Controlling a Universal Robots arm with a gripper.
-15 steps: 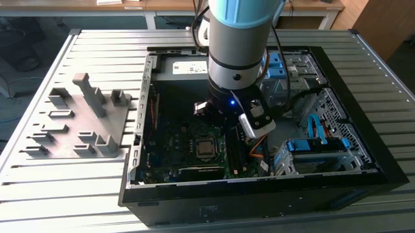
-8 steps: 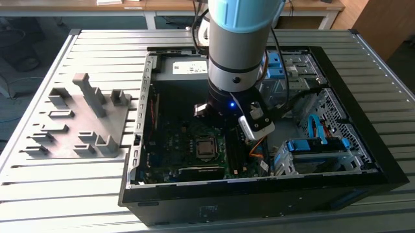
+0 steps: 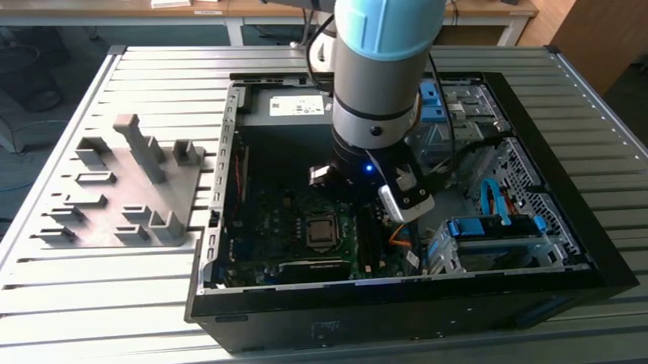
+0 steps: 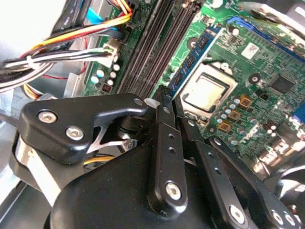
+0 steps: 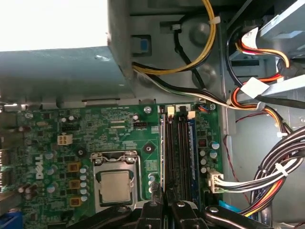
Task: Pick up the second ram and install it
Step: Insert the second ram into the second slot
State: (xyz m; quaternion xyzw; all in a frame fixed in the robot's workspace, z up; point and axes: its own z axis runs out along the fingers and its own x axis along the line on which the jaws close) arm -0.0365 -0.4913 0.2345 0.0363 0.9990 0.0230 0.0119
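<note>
Gripper: gripper [image 4: 164, 95] is down inside the PC case [image 3: 567, 227], clenched on the near end of the second ram [image 4: 196, 51], looks like.
Ram: stands edge-up along the slot nearest the CPU socket [image 4: 207, 90], beside the empty black slots [image 4: 152, 52].
Doing it well: imo keep the stick square to the slot and push straight down, evenly, no rocking.
Hard to see: the gripper body covers the near latch, so I can't tell if it's fully seated. The arm blocks the slots in the exterior view.
</note>
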